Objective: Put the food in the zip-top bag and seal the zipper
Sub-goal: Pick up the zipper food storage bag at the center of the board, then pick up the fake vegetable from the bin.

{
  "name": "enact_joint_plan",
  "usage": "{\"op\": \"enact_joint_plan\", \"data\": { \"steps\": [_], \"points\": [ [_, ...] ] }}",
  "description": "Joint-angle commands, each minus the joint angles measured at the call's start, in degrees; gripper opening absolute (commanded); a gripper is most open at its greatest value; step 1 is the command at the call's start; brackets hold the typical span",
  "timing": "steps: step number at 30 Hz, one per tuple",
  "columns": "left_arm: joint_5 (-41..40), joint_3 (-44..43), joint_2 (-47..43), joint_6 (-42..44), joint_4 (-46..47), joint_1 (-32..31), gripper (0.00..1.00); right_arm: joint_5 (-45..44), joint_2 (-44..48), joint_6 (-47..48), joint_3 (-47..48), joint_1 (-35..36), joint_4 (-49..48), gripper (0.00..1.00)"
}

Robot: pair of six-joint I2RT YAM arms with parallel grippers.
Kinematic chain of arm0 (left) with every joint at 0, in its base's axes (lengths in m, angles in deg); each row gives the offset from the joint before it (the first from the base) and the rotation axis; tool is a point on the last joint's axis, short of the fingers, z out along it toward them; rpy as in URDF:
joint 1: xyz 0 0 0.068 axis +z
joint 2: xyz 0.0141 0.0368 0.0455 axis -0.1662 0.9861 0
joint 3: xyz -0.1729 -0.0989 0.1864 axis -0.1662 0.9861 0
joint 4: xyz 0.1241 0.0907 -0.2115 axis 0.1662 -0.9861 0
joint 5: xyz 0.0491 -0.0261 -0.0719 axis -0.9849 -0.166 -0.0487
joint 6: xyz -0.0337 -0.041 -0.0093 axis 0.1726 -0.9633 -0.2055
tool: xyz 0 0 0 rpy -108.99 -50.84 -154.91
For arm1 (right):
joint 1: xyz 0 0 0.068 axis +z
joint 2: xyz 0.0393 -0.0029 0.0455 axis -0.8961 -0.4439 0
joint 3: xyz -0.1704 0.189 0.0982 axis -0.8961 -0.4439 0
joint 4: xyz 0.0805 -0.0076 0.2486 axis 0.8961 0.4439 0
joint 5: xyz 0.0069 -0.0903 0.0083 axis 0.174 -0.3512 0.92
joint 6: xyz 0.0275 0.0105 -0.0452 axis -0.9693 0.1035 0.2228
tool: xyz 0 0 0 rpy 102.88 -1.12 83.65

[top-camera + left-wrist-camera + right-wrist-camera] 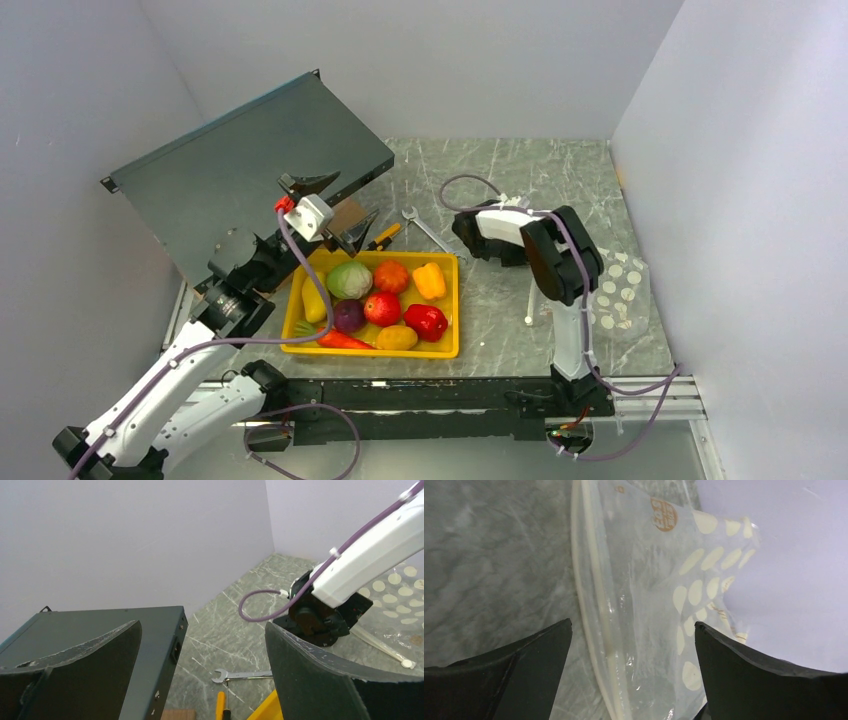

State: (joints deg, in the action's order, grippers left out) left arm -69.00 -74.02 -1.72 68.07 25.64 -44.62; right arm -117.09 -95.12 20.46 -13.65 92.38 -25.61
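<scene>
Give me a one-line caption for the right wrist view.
Right gripper open over the empty dotted zip-top bag on the grey table, with the white zipper running through its gap.

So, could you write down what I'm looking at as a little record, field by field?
Food: cabbage, apple and the other toy pieces all sit in the yellow tray
Bag: zip-top bag lies by the right wall, nothing in it
Closure: zipper is the white strip; open or sealed, cannot tell
Left arm: left gripper open, empty, raised near the tray's far left corner
Right arm: right gripper open, empty, aimed toward the zipper
Other: wrench, dark metal case
</scene>
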Motion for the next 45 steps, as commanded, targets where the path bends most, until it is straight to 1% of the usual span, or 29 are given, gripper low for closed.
{"op": "enact_joint_plan", "data": {
  "steps": [1, 3, 4, 6, 7, 9, 10, 11, 13, 15, 17, 19, 20, 21, 22, 23, 24, 25, 26, 27, 29, 30, 32, 33, 37, 40, 42, 44, 45],
  "points": [
    [-0.87, -0.18, -1.36, 1.00, 2.21, -0.27, 0.99, -8.97, -4.69, -17.31, 1.46, 0.61, 16.00, 0.92],
    [-0.66, -0.31, -1.53, 0.85, 2.08, -0.24, 0.99, -10.83, -6.79, -22.97, 1.44, 0.58, 20.67, 0.89],
    [-0.46, -0.31, -1.56, 0.85, 2.08, -0.22, 0.99, -11.22, -7.54, -23.87, 1.68, 0.62, 21.64, 0.88],
    [-0.35, -0.31, -1.56, 0.81, 2.08, -0.28, 0.99, -11.01, -8.28, -23.52, 2.03, 0.82, 21.24, 0.86],
    [-0.38, -0.29, -1.54, 0.86, 2.08, -0.28, 0.99, -11.01, -8.31, -22.21, 1.83, 0.88, 19.75, 0.81],
    [-0.43, -0.16, -1.62, 0.89, 2.08, -0.26, 0.99, -10.86, -7.83, -18.25, 1.12, 0.89, 16.11, 0.66],
    [-0.47, -0.07, -1.64, 0.97, 2.21, -0.28, 0.99, -10.79, -7.65, -17.83, 1.05, 0.82, 15.64, 0.58],
    [-0.55, -0.01, -1.67, 0.98, 2.32, -0.28, 0.99, -10.78, -7.26, -17.72, 0.92, 0.75, 15.20, 0.47],
    [-0.52, 0.00, -1.59, 1.12, 2.26, -0.27, 0.99, -10.57, -6.38, -17.55, 0.49, 0.67, 14.86, 0.19],
    [-0.56, 0.19, -1.41, 1.33, 2.40, -0.26, 0.99, -10.56, -4.95, -19.29, 0.69, 0.73, 16.20, 0.00],
    [-0.89, 0.38, -1.17, 1.49, 2.51, -0.28, 0.99, -10.85, -2.46, -22.75, 1.30, 0.99, 20.08, 0.00],
    [-0.96, 0.42, -0.87, 1.75, 2.44, -0.27, 0.99, -11.65, 3.21, -23.93, 1.38, 1.75, 21.26, 0.00],
    [-0.93, 0.51, -0.71, 1.89, 2.43, -0.27, 0.99, -11.31, 6.60, -21.29, 0.94, 2.17, 18.65, 0.00],
    [-0.87, 0.52, -0.57, 2.05, 2.37, -0.26, 0.99, -10.03, 11.40, -15.52, -0.38, 2.50, 12.51, 0.00],
    [-0.86, 0.54, -0.49, 2.22, 2.35, -0.28, 0.99, -6.62, 16.95, -5.56, -2.92, 2.40, 3.13, 0.00],
    [-0.97, 0.69, -0.38, 2.40, 2.43, -0.28, 0.99, -0.74, 23.36, 5.34, -6.57, 1.94, -8.86, 0.00],
    [-1.15, 0.83, -0.19, 2.57, 2.54, -0.24, 0.99, 7.20, 30.68, 14.82, -11.27, 1.26, -19.36, 0.00],
    [-1.40, 0.97, 0.01, 2.85, 2.59, -0.28, 0.99, 16.71, 37.23, 21.60, -15.70, 0.30, -28.31, 0.00],
    [-1.77, 1.26, 0.16, 3.09, 2.81, -0.27, 0.99, 25.15, 43.30, 25.42, -19.10, -0.95, -33.54, 0.00],
    [-2.04, 1.42, 0.36, 3.32, 2.99, -0.24, 0.99, 34.85, 47.65, 27.42, -21.03, -2.24, -36.11, 0.00],
    [-2.40, 1.74, 0.79, 3.65, 3.18, -0.28, 0.99, 44.23, 51.60, 30.12, -21.98, -4.21, -36.55, 0.00],
    [-2.37, 1.80, 0.95, 3.81, 3.14, -0.27, 0.99, 47.09, 52.15, 31.13, -21.59, -4.53, -35.06, 0.00],
    [-2.16, 1.82, 1.41, 3.80, 3.01, -0.24, 0.99, 49.84, 53.29, 31.36, -21.23, -4.59, -31.57, 0.00],
    [-1.96, 1.81, 1.70, 3.79, 2.97, -0.29, 0.99, 51.50, 54.83, 31.58, -22.54, -4.61, -31.37, 0.00],
    [-1.73, 2.15, 2.96, 3.52, 2.98, -0.40, 0.99, 53.86, 62.72, 30.41, -28.53, -4.69, -32.49, 0.00],
    [-2.45, 1.90, 4.48, 3.61, 2.40, -1.11, 0.99, 51.91, 65.30, 29.76, -30.39, -4.56, -31.51, 0.00],
    [-3.52, 0.97, 5.81, 4.72, 0.23, -3.12, 0.99, 52.51, 66.91, 29.74, -30.59, -4.60, -32.31, 0.00],
    [-6.58, -0.29, 7.29, 6.57, -2.82, -6.53, 1.00, 53.65, 68.07, 29.27, -31.02, -4.58, -33.15, 0.00],
    [-8.47, -0.70, 8.11, 8.00, -4.42, -8.50, 0.97, 54.59, 68.47, 29.23, -31.44, -4.55, -33.41, 0.00]
  ]
}}
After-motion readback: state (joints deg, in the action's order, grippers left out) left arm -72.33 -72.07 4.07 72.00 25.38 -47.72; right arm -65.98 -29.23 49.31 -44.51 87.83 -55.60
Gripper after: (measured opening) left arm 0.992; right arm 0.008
